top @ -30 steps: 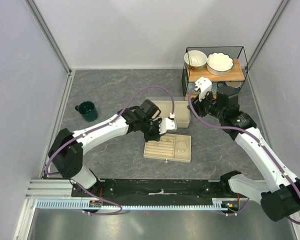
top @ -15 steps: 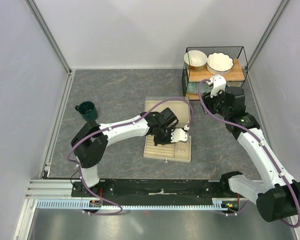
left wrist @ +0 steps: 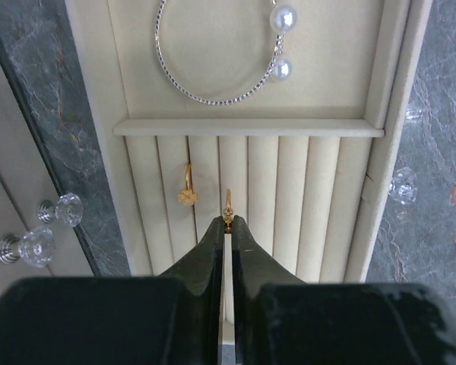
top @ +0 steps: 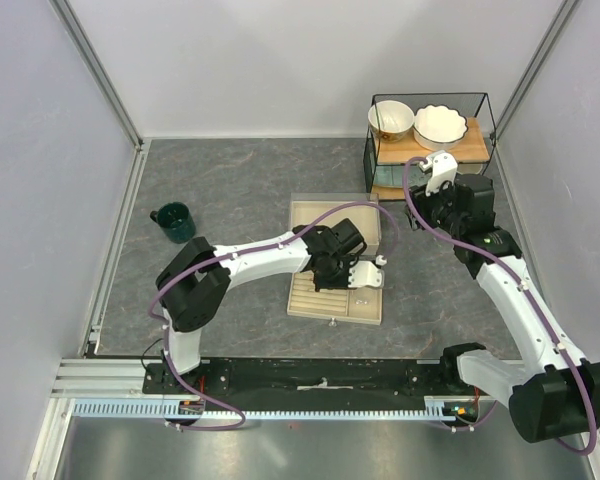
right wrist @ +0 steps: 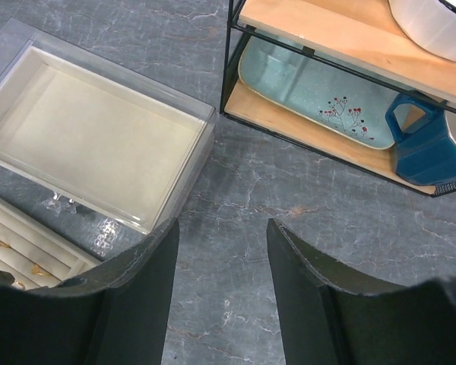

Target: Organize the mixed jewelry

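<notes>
1. Pinching a tiny gold ring (left wrist: 228,205) between the tips of the left claw (left wrist: 227,222), with the jaws drawn almost together and only that ring between them.
2. Holding the ring upright over the middle of the ribbed rows in the beige tray (left wrist: 251,128); failing to make out whether it is touching a groove or hanging just clear.
3. Finding a second gold ring (left wrist: 187,188) seated in a groove just behind the held one and apart from it.
4. Finding the silvery wire hoop (left wrist: 213,101) lying flat in the wide compartment beyond the rows, past a raised ridge, with two white pearls (left wrist: 283,17) on its near side.
5. Reaching across with the left arm to the tray, which is sitting around the middle of the desk (top: 230,180), toward the near edge, with a clear-topped box (top: 320,215) just behind it.
6. Hovering with the right claw (right wrist: 222,281) above bare desk, fingers standing well apart and gripping nothing, between the box's corner and a wire rack (right wrist: 327,34).
7. Placing the rack at the far right corner of the desk, with two bowls (top: 391,120) on top and a teal plate (right wrist: 304,87) and a blue jug (right wrist: 422,148) on its lower shelf.
8. Spotting a green mug (top: 175,222) toward the left edge, well apart from the tray.
</notes>
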Action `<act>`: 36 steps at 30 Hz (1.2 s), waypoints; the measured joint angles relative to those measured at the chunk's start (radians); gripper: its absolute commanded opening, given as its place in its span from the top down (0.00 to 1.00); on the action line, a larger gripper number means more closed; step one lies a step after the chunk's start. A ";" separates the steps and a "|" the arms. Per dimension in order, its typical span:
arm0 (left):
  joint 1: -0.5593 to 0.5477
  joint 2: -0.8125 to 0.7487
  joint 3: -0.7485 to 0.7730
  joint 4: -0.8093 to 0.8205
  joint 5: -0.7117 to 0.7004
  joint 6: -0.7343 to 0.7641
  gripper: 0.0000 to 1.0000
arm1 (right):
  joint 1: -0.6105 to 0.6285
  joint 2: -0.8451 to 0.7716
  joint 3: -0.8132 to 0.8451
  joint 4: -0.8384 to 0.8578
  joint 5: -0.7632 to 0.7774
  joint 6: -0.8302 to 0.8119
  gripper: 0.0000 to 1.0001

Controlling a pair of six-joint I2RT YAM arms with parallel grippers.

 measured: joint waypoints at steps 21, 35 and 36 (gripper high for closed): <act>-0.026 0.035 0.035 -0.029 -0.024 0.011 0.98 | -0.020 0.000 -0.007 0.001 -0.029 0.002 0.42; -0.037 0.035 0.036 -0.048 -0.024 0.011 0.98 | -0.026 0.008 -0.011 0.001 -0.049 0.003 0.43; -0.037 0.035 0.036 -0.048 -0.024 0.011 0.98 | -0.026 0.008 -0.011 0.001 -0.050 0.003 0.42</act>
